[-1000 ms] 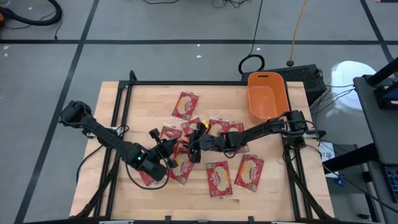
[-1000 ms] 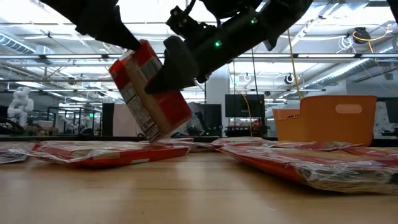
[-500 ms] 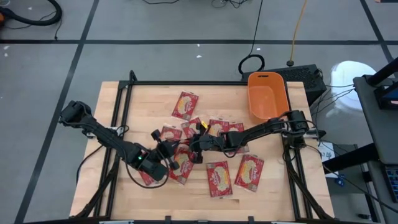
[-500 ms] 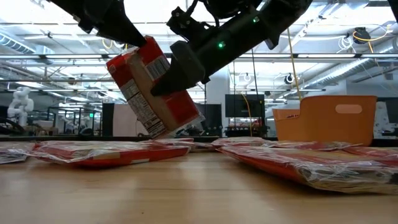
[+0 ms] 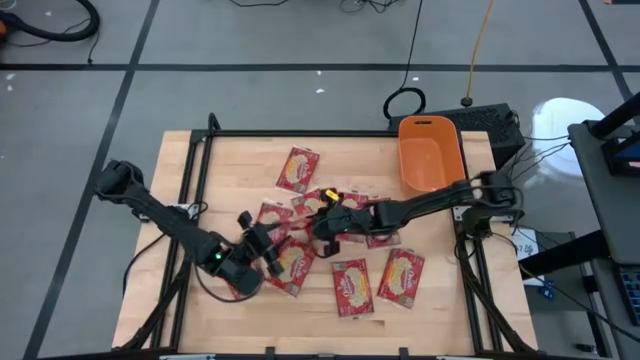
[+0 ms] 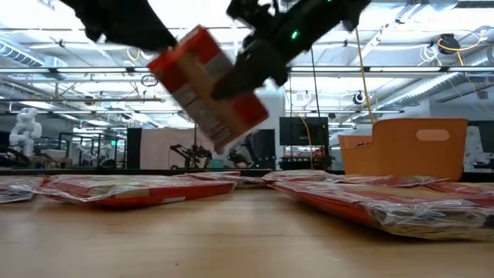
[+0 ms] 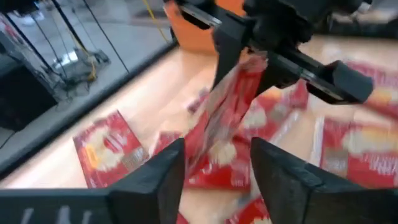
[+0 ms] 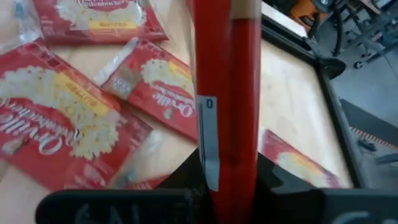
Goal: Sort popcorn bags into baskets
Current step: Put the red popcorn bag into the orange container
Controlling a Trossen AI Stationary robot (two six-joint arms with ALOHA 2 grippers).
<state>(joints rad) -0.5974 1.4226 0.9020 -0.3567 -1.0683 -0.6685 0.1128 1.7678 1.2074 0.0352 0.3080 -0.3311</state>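
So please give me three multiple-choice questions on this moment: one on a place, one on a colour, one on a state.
1. Where is the basket?
A. the table's far right corner
B. the table's near left corner
C. on the floor

2. What colour is the basket?
A. blue
B. orange
C. green

3. Which gripper holds the raised popcorn bag?
A. left gripper
B. right gripper
C. neither

Answers: 1 A, the high view shows it there. 2 B, orange in every view. 3 B, the right gripper is shut on the bag; the left gripper stands open beside it.

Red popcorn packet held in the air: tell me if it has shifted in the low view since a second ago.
Yes. The red popcorn packet has risen and moved right, closer to the orange plastic bin, gripped by the right gripper.
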